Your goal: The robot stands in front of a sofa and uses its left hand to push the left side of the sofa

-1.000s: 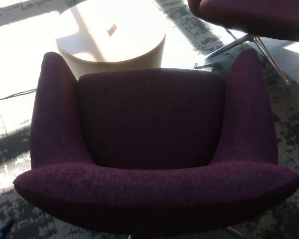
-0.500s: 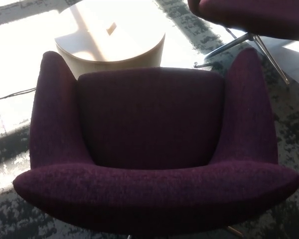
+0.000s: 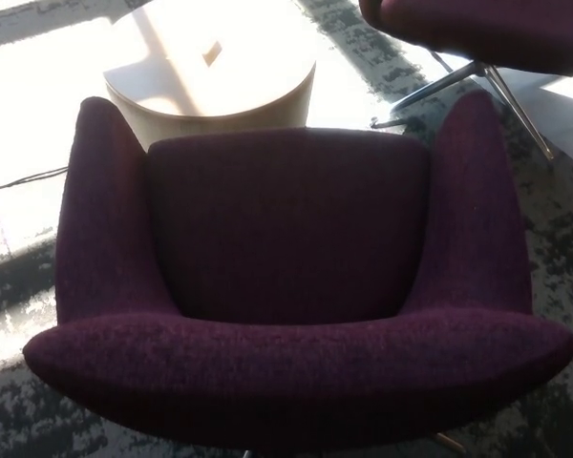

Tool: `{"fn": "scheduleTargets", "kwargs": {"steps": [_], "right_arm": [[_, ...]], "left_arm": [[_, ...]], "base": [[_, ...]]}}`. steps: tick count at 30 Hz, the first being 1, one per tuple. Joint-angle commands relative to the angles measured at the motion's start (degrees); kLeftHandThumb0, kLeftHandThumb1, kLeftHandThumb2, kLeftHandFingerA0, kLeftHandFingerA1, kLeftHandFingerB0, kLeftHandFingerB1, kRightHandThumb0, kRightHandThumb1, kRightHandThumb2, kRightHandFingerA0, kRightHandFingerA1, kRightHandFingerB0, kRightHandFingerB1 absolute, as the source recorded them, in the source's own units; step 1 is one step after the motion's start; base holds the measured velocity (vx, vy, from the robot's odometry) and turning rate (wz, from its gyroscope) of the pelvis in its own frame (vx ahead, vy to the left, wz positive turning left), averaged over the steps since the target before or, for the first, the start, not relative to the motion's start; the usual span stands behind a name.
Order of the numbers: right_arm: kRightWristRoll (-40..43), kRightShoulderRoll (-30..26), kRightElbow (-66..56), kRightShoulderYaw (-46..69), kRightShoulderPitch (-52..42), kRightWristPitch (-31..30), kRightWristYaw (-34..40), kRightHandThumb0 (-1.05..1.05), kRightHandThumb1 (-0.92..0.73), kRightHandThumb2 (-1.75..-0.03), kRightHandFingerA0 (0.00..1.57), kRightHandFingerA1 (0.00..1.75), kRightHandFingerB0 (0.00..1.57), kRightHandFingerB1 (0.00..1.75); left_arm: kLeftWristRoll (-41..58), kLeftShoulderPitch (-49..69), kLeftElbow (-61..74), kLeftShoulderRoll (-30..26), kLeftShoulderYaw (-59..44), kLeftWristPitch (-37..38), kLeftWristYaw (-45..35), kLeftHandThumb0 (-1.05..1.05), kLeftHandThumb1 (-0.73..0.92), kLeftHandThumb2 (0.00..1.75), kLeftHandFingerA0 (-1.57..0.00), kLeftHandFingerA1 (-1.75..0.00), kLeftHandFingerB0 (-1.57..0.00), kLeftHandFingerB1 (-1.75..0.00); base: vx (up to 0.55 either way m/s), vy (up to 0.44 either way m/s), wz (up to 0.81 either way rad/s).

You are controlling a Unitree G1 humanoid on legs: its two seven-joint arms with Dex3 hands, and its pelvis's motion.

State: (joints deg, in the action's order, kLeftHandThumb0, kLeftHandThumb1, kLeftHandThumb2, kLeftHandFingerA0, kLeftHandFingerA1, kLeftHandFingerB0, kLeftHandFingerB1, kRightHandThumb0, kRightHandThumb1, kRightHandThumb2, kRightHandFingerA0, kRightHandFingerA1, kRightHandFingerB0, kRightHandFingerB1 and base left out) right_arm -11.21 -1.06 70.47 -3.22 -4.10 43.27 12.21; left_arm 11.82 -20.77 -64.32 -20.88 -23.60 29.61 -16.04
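With neither hand in view, their state cannot be told; the purple sofa [image 3: 291, 277] has stayed in place since a second ago, suggesting no push.

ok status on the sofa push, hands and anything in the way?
Both hands out of view. Purple sofa centred, untouched. Round table just beyond its left arm; second chair far right.

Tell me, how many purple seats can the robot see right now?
2. One purple sofa fills the middle of the view, seen from above. A second purple seat shows partly at the top right corner, on metal legs. More may sit outside the frame.
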Motion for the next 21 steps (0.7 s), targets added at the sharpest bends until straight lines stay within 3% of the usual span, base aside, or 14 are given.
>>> {"fn": "scheduleTargets", "kwargs": {"steps": [1,2,3,7,8,13,15,17,18,19,21], "right_arm": [[-0.04,-0.45,0.29,0.24,-0.18,0.72,0.41,-0.58,-0.70,-0.62,0.63,0.52,0.48,0.38],[-0.13,-0.43,0.28,0.19,-0.23,0.81,0.52,-0.57,-0.70,-0.61,0.64,0.52,0.48,0.38],[-0.46,-0.50,0.30,-0.06,-0.21,0.78,0.74,-0.60,-0.57,-0.93,0.58,0.62,0.40,0.52],[0.25,-0.28,0.09,0.36,-0.02,0.51,0.22,-0.60,-0.57,-0.92,0.61,0.63,0.42,0.52],[0.05,-0.39,0.12,0.24,0.09,0.49,0.30,-0.59,-0.71,-0.62,0.65,0.54,0.47,0.38],[-0.52,-0.64,0.40,-0.21,-0.03,0.89,0.49,-0.60,-0.72,-0.62,0.65,0.53,0.48,0.38],[-0.27,-0.47,0.33,-0.13,-0.22,0.69,0.27,-0.57,-0.70,-0.61,0.67,0.61,0.49,0.38],[-0.55,-0.55,0.31,-0.30,-0.20,0.28,0.66,-0.58,-0.71,-0.61,0.67,0.60,0.49,0.38],[-0.95,-0.65,0.34,-0.53,-0.21,0.28,1.25,-0.60,-0.58,-0.93,0.60,0.65,0.41,0.52],[-1.43,-0.83,0.34,-0.86,-0.22,0.49,1.80,-0.59,-0.58,-0.92,0.61,0.64,0.42,0.52],[-1.36,-0.79,0.37,-0.95,-0.23,0.43,1.80,-0.61,-0.58,-0.93,0.60,0.62,0.42,0.52]], "left_arm": [[-2.98,-4.10,-3.10,-2.42,4.27,-6.97,-1.99,-0.88,0.86,1.03,0.00,-0.05,0.00,-0.06],[-3.02,-4.71,-3.53,-2.33,4.71,-7.49,-1.88,-0.88,0.85,1.02,0.00,-0.06,0.00,-0.06],[-3.30,-5.69,-4.22,-2.37,5.61,-8.13,-2.30,-0.84,0.92,1.28,0.00,-0.16,0.00,-0.12],[-4.44,-8.26,-5.72,-1.82,8.43,-10.80,-2.15,-0.87,0.90,1.29,0.00,-0.16,0.00,-0.12],[-4.79,-8.58,-6.11,-1.75,9.21,-11.14,-2.24,-0.88,0.91,1.30,0.00,-0.15,0.00,-0.11],[-6.02,-8.98,-7.58,-1.61,11.93,-12.37,-2.25,-0.89,0.92,1.31,0.00,-0.14,0.00,-0.09],[-7.55,-8.96,-8.48,-1.64,13.94,-14.08,-2.45,-0.84,0.92,1.32,0.00,-0.16,0.00,-0.11],[-7.95,-8.86,-8.76,-1.47,14.69,-14.30,-2.41,-0.85,0.92,1.33,0.00,-0.16,0.00,-0.11],[-8.06,-8.76,-8.80,-1.29,15.28,-14.28,-2.82,-0.94,0.87,1.08,0.00,-0.06,0.00,-0.02],[-8.55,-8.72,-8.81,-1.19,15.96,-14.10,-2.83,-0.87,0.92,1.34,0.00,-0.15,0.00,-0.09],[-8.60,-8.71,-8.68,-0.99,16.35,-14.24,-2.77,-0.87,0.91,1.34,0.00,-0.14,0.00,-0.09]], "base": [[0.00,0.000,0.00],[0.00,0.000,0.00],[0.00,0.000,0.00],[0.00,0.000,0.00],[0.00,0.000,0.00],[0.00,0.000,0.00],[0.00,0.000,0.00],[0.00,0.000,0.00],[0.00,0.000,0.00],[0.00,0.000,0.00],[0.00,0.000,0.00]]}}
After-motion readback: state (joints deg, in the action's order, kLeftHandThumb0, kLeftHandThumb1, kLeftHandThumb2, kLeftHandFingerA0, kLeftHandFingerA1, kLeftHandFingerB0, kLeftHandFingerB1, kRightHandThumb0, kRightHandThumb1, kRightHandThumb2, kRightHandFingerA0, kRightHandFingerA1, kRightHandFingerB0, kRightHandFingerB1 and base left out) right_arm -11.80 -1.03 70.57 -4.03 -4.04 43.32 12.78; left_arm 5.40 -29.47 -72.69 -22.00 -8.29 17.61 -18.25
